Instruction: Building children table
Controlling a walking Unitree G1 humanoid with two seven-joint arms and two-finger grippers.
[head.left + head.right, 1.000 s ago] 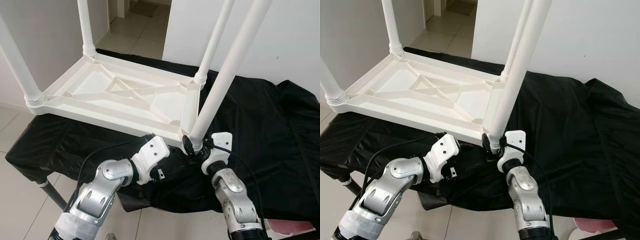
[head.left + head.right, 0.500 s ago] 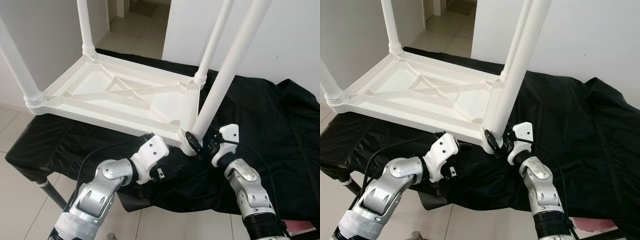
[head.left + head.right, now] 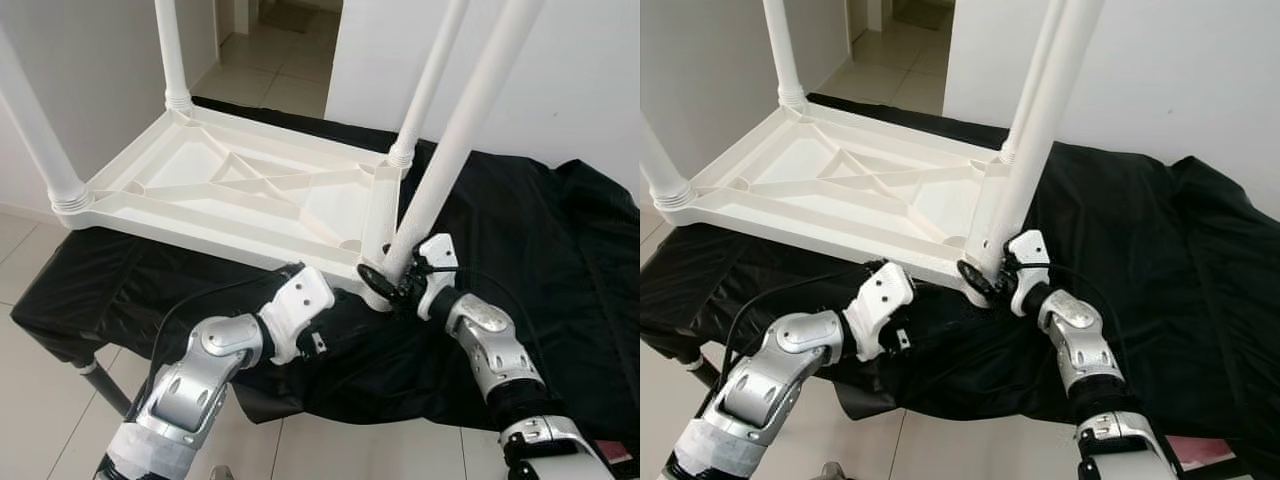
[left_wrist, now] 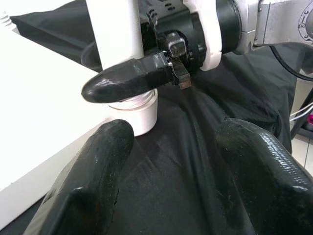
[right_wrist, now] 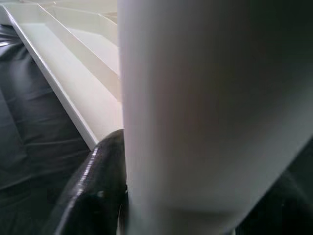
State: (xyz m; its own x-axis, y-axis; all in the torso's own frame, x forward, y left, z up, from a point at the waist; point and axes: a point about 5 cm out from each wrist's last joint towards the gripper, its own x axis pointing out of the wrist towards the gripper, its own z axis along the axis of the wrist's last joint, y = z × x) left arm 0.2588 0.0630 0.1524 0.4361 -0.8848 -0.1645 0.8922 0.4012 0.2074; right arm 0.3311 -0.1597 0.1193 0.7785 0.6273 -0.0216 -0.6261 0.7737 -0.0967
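Since the earlier frames, the right arm's wrist has rolled and swung in toward the near corner of the upturned white table top [image 3: 250,190], turning about the fourth leg [image 3: 455,150], while the left arm stays where it was under the near edge. The right gripper [image 3: 395,283] is clamped around the leg just above its ribbed collar; in the left wrist view one black finger [image 4: 127,81] lies across the front of the white tube, and the right wrist view shows the tube pressed between the fingers. The table top rests upside down on a black cloth [image 3: 540,260] draped over a support, with three other legs [image 3: 172,55] standing up from their corners. The held leg's long axis runs from the gripper straight up, plumb like the other legs, so its lower end points down, into the near right corner socket [image 3: 372,290], which lies just beside and below the fingers. The right arm is plainly the nearer one and already has the part. The left gripper [image 4: 168,176] hovers low just beside that same corner with its two fingers spread apart and holding nothing. Seating the leg likely depends on twisting it home.
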